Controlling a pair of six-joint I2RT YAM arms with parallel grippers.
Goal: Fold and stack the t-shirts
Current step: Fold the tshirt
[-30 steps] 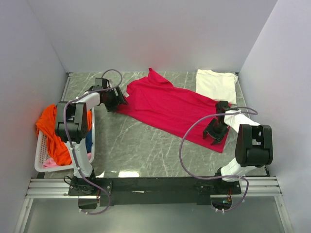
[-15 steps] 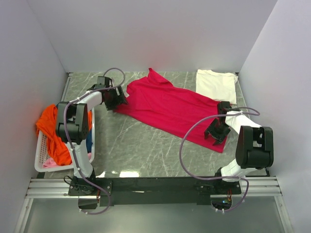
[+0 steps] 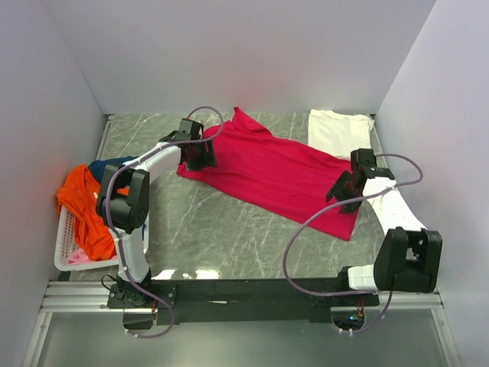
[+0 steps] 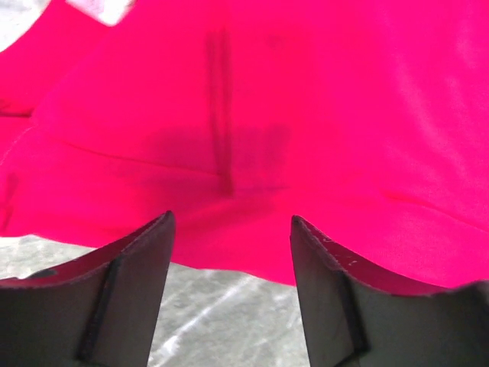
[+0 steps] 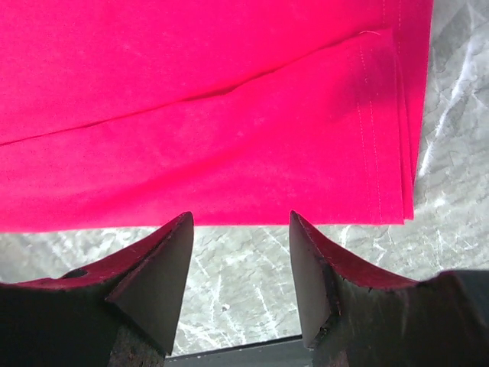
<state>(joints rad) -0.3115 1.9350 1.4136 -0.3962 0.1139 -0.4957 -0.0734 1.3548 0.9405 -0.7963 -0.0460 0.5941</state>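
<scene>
Crimson-pink t-shirt (image 3: 267, 172) lies spread flat on the worktop (image 3: 221, 229), running slantwise from the upper centre of the top view down to the lower right, with the cream-white t-shirt (image 3: 340, 134) just beside it at the upper right. The left claw (image 3: 200, 155) stands at the shirt's upper-left end and the right claw (image 3: 345, 197) at its lower-right end. Each has its jaws well apart, with nothing between them, poised just above the near edge of the cloth. The main risk, as I judge it, is a poor pinch. In the right wrist view the hem at the right of the frame shows several stacked edges, so a shallow bite could take only the top layer and let the rest sag or peel open. In the left wrist view the edge runs close under the fingertips, so a closing claw might slip off onto bare worktop and catch nothing. If one claw grips and the other misses, a lift would twist the shirt and skew the fold. A wide swing at the right end could also drag the cream-white shirt out of place. The orange t-shirt (image 3: 84, 206) waits in the basket (image 3: 65, 256) at the left.
</scene>
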